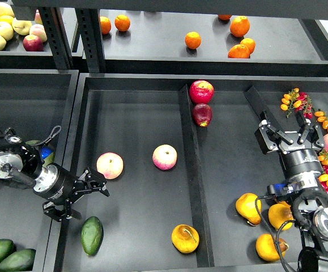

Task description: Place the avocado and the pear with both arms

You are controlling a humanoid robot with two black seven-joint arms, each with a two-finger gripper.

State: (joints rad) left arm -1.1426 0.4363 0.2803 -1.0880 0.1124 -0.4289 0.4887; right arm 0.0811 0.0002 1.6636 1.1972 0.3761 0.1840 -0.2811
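Note:
The avocado (92,235) is dark green and lies at the front left of the middle tray (135,124). My left gripper (84,198) is open and empty, just above and to the left of the avocado, not touching it. The pear (184,238), yellow-orange with a brown blotch, lies at the front of the same tray by the divider (189,170). My right gripper (287,131) is open and empty over the right tray, well behind the pear and to its right.
Two pink peaches (110,165) (165,157) lie mid-tray. Two red apples (201,91) sit at the back. Three yellow pears (247,208) lie under my right arm. Two more avocados (5,255) are at the far left. Oranges (192,39) are on the shelf.

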